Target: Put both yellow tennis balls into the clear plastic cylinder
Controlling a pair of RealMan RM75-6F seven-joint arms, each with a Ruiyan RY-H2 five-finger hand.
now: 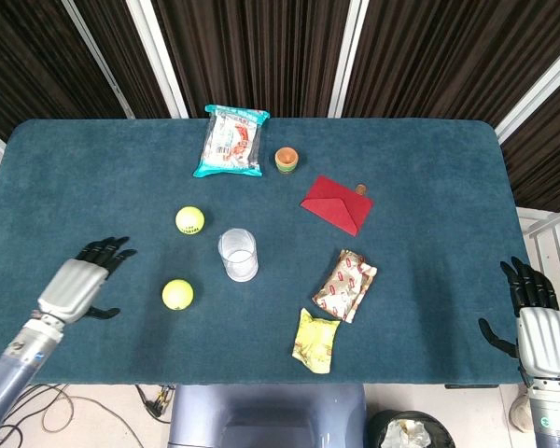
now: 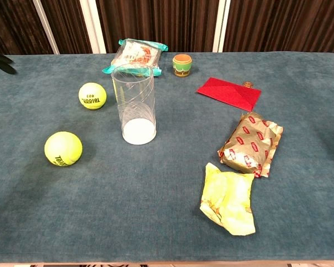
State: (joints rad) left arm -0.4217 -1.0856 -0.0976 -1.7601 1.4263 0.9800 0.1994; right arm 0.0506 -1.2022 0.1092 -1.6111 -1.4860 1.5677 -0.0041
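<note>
The blue tabletop (image 1: 420,177) carries everything. The left hand (image 1: 77,283) hovers over the tabletop near its left edge, holding nothing, its dark fingers (image 1: 109,249) spread apart. It is near the front ball but not touching it. The right hand (image 1: 534,322) sits just off the right edge near the front corner, fingers apart too, holding nothing.

A snack bag (image 1: 231,140) with blue ends lies near the back edge. A red envelope (image 1: 337,203) lies flat toward the back, right of the middle. A brown and red wrapper (image 1: 345,285) lies closer to the front edge, and a crumpled yellow wrapper (image 1: 316,341) sits just in front of it.

The clear tube (image 2: 135,104) stands upright near the middle, open end up, with nothing inside. One yellow ball (image 1: 177,294) rests on the tabletop toward the front, left of the tube. The other yellow ball (image 1: 189,220) rests just behind it, also left of the tube. A little striped cup (image 1: 287,160) stands beside the snack bag.
</note>
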